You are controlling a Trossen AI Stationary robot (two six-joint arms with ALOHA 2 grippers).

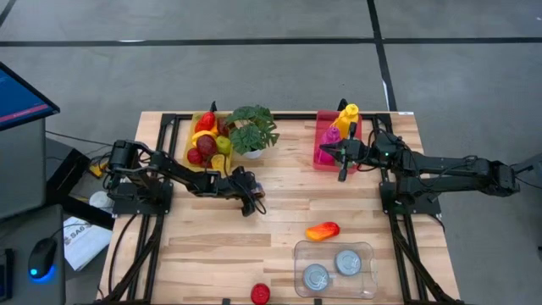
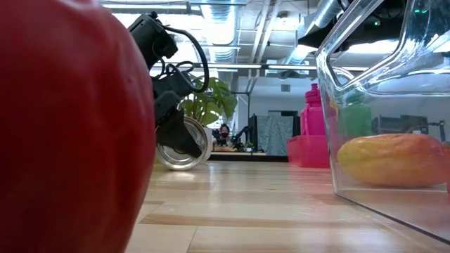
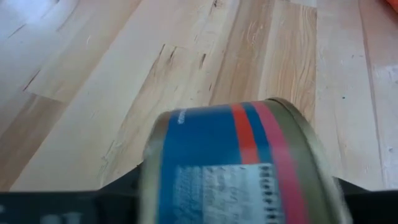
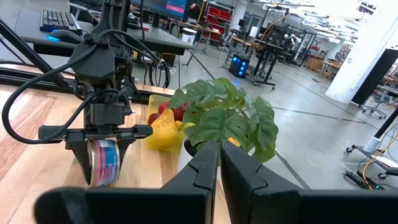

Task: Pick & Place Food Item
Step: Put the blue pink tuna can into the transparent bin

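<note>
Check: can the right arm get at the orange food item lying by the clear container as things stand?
Probably yes. The orange food item lies alone on bare wood beside the clear container, nothing over it. The right gripper is shut and empty near the pink bin; it must open first.

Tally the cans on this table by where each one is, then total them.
In the clear tray: 2 cans
Between the left gripper's fingers: 1 can
Total: 3
</note>
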